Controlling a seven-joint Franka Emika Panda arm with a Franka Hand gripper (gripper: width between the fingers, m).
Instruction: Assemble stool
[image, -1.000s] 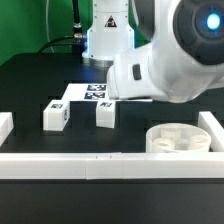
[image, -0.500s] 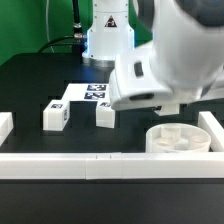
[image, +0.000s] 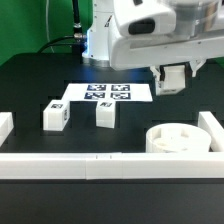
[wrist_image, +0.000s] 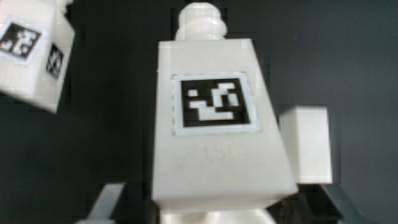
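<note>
My gripper (image: 172, 76) hangs above the table at the exterior view's right, shut on a white stool leg (image: 173, 78). In the wrist view that leg (wrist_image: 217, 110) fills the middle, its square tag facing the camera, with my gripper (wrist_image: 214, 205) closed on its near end. The round white seat (image: 180, 138) lies below and in front of the gripper, sockets up, apart from the held leg. Two more legs (image: 55, 116) (image: 104, 115) lie on the black table to the exterior view's left. One of them (wrist_image: 36, 50) shows in the wrist view.
The marker board (image: 105, 93) lies flat behind the two lying legs. Long white border rails (image: 100, 163) run along the front, with short ends (image: 5, 128) (image: 211, 126) at both sides. The robot's base (image: 100, 40) stands at the back.
The arm has risen and pulled back from just above the seat. The gripper and the leg in it now hang higher, and the seat is fully uncovered.
</note>
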